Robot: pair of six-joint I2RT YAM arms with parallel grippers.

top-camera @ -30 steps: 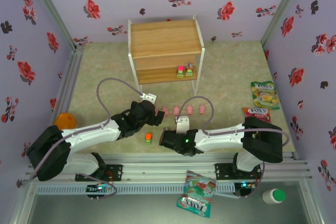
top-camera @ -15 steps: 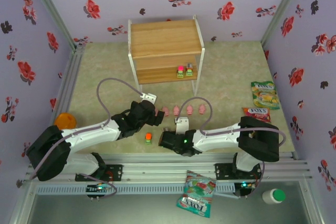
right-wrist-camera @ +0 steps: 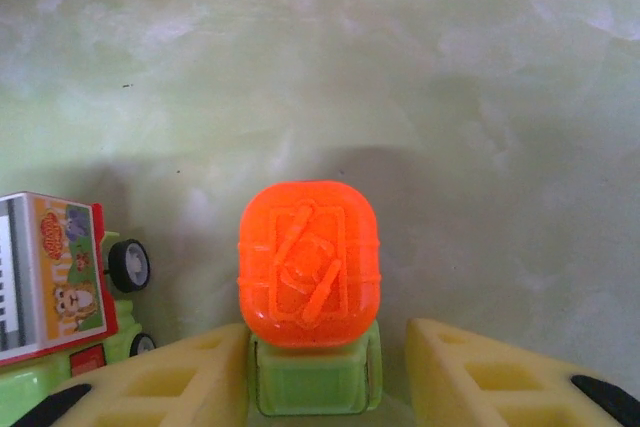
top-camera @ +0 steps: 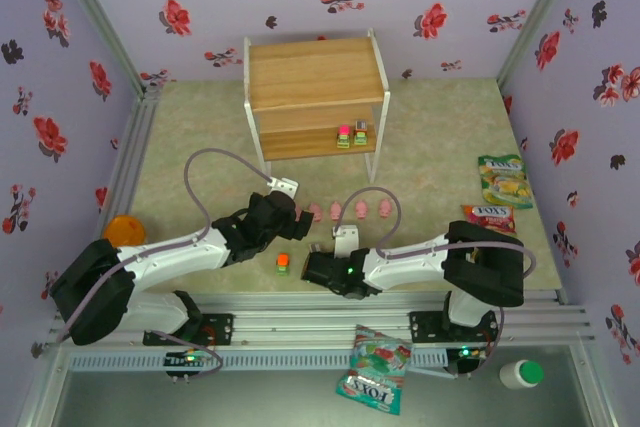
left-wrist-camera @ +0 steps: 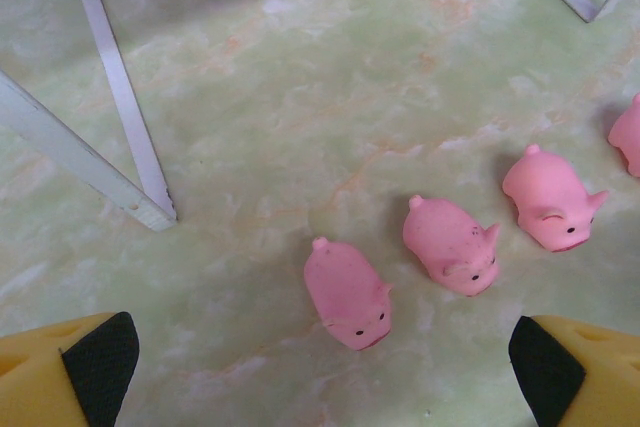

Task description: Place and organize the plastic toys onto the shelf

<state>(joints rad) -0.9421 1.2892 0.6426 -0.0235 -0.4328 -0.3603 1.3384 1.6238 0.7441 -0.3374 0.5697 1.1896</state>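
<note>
One shelf (top-camera: pixel 316 72), two tiers. Five pigs (top-camera: pixel 336 210) in sight, lined up left to right on the floor near of it. Four blocky toys: pink-topped block (top-camera: pixel 342 136) and grey-topped block (top-camera: pixel 360 133) side by side on the lower tier, right end; orange-topped block (right-wrist-camera: pixel 308 265) on the floor near of the pigs; truck (right-wrist-camera: pixel 55 277) beside it. Three bags: yellow bag (top-camera: pixel 502 179) and red bag (top-camera: pixel 488 215) at right, third bag (top-camera: pixel 374 367) at the near edge. One orange round thing (top-camera: pixel 122 229) at left. One bottle (top-camera: pixel 520 374), near right.
</note>
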